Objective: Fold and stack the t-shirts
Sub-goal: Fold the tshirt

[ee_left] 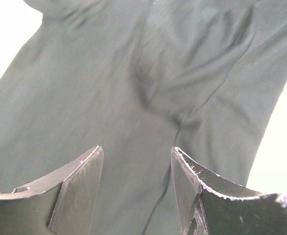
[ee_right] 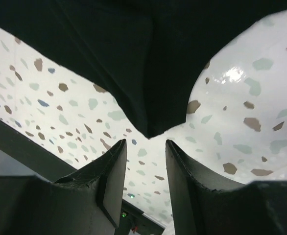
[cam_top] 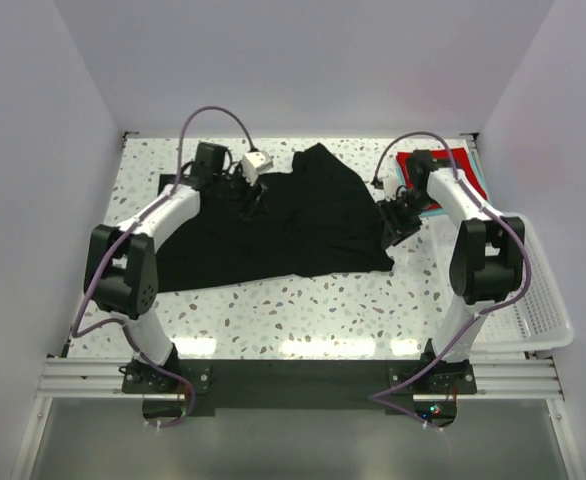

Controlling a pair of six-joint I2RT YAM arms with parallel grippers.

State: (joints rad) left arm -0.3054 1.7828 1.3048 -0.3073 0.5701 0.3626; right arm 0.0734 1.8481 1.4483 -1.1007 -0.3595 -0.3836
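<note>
speckled table (cam_top: 273, 310) with white walls on three sides. white mesh basket (cam_top: 548, 312) at its right edge. metal rails (cam_top: 73, 380) along the near edge.

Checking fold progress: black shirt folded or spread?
Spread, not neatly folded: the black t-shirt lies wide and wrinkled across the table, right side bunched.

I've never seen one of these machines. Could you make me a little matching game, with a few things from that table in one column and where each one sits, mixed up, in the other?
Things:
1. black t-shirt
2. red t-shirt
3. white basket

Places:
A. far right corner of the table
B. right edge, beside the right arm
C. spread across the middle

Pairs: 1-C, 2-A, 3-B.
</note>
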